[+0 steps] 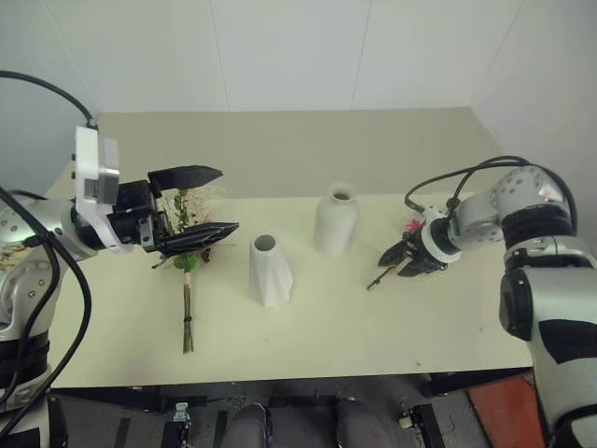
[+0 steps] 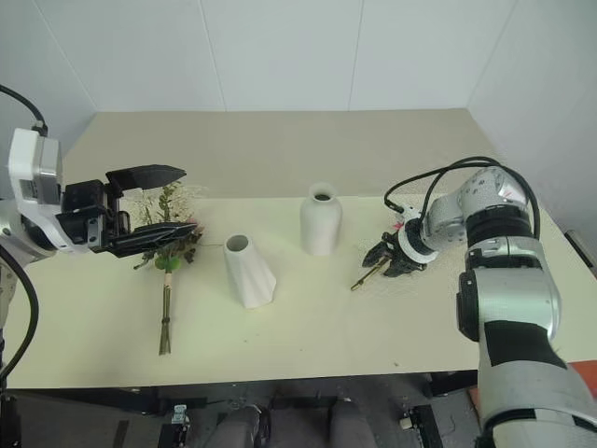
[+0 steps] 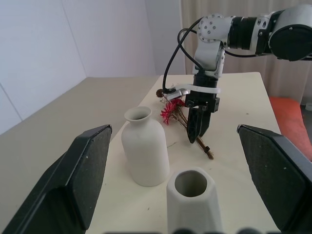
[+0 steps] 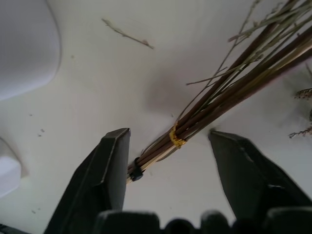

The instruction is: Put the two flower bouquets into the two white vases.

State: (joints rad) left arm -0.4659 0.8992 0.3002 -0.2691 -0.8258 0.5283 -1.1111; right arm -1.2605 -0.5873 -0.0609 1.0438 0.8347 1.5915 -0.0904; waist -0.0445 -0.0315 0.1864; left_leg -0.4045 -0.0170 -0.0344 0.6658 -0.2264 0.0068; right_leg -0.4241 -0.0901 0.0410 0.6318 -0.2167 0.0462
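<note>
In the head view, the cream table carries 2 white vases: the shorter twisted vase stands nearer the front edge, the taller bottle-shaped vase just behind and to its right, both upright and empty. The rose bouquet lies flat on the table's left side, its stems pointing toward the front edge. The left gripper hangs above that bouquet's leafy end, jaws spread wide and holding nothing. On the right, the right gripper points down at the dried-grass bouquet, which lies on the table right of the taller vase.

The left wrist view looks past both vases to the right gripper, its tips down at the stems beside the magenta daisy.

In the right wrist view, the 2 black fingers stand apart on either side of the bound brown stems, beside the yellow tie; the stems lie on the table, the left-hand finger near their cut ends.
</note>
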